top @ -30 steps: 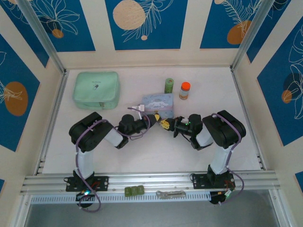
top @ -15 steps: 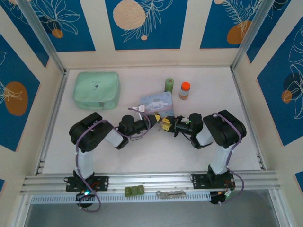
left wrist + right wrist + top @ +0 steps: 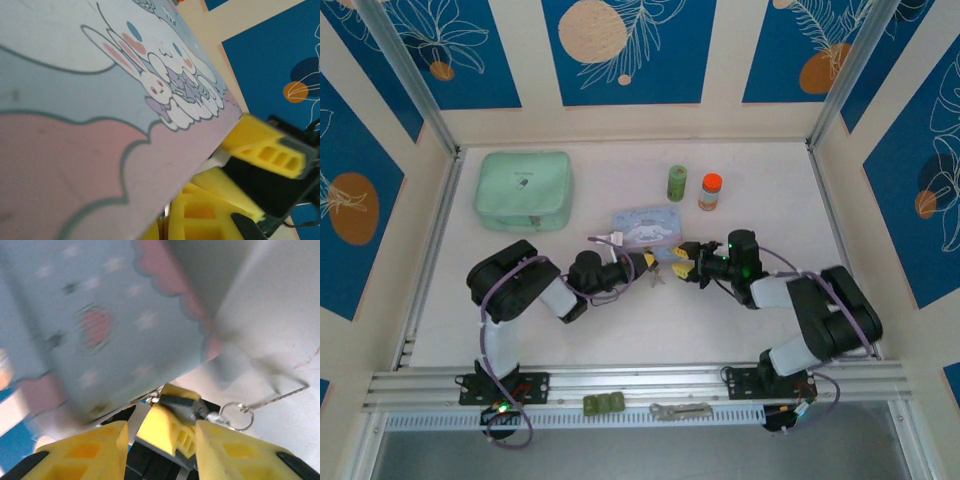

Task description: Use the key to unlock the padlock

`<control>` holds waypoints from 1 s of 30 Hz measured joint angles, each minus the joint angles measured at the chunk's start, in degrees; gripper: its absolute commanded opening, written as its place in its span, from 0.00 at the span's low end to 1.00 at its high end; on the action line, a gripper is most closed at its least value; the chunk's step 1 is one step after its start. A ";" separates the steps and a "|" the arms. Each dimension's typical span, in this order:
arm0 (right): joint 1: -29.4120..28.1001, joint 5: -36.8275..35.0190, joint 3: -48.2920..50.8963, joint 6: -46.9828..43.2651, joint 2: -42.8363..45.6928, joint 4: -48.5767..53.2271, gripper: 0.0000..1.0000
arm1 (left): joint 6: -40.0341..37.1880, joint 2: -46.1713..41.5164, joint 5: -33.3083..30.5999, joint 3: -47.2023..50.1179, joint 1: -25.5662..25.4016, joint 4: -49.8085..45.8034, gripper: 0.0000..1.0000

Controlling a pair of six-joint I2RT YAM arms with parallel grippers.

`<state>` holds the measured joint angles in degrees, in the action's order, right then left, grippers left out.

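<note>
Presently listed: my left fingers (image 3: pixel 167 429), closed tight on the padlock (image 3: pixel 176 401), just beside the pale blue tin (image 3: pixel 100 330); the key (image 3: pixel 280 396), dangling on its ring from the padlock, white desk (image 3: pixel 285 315) behind; my right fingers (image 3: pixel 95 447), parted, holding nothing.

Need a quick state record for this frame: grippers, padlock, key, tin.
left gripper: shut on padlock
right gripper: open, holding nothing, facing the left gripper
key: hangs on a ring at the padlock's end, free of the right gripper
inserted: cannot tell
tin: just beyond both grippers
</note>
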<state>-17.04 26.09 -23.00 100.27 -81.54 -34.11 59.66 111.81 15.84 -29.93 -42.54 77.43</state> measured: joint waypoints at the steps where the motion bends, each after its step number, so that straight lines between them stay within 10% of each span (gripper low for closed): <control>1: -0.02 -1.14 -1.70 -3.76 3.06 6.03 0.41 | 0.00 0.31 0.02 0.04 0.00 -0.17 0.00; 13: -1.66 -11.65 -8.41 -34.62 16.70 40.52 0.43 | -1.11 -0.85 -1.42 0.55 -0.11 -8.50 0.56; 30: -29.35 -39.28 -40.02 -71.87 -9.84 64.87 0.54 | 3.02 -19.96 -4.33 9.33 8.92 -17.53 0.61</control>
<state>-46.39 -13.19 -63.02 28.40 -91.37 30.76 62.67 91.85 11.51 -20.60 -33.63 59.90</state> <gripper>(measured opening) 0.526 0.601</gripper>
